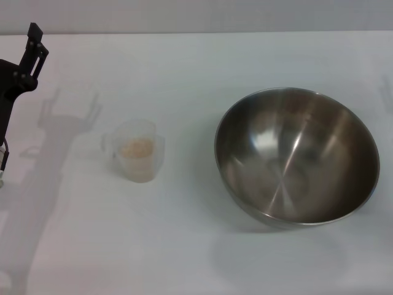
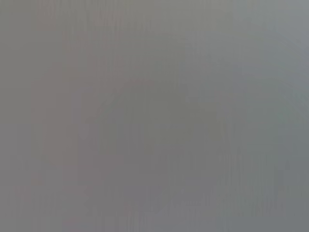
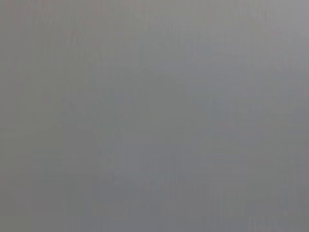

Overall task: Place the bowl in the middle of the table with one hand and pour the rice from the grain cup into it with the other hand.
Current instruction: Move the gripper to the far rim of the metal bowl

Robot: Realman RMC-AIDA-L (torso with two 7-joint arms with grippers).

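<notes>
In the head view the stainless-steel bowl (image 1: 296,156) sits on the white table (image 1: 184,246) at the right, empty and tilted slightly. The clear grain cup (image 1: 137,150) stands upright left of centre, with its small handle on its left side. Pale beige rice (image 1: 136,147) fills its lower part. My left gripper (image 1: 24,58) shows at the far left edge, raised above the table and well left of the cup. My right gripper is out of view. Both wrist views show only a blank grey field.
The table's far edge (image 1: 196,32) meets a grey wall. The arm's shadow (image 1: 55,129) falls on the table left of the cup. A faint shadow (image 1: 387,92) lies at the right edge.
</notes>
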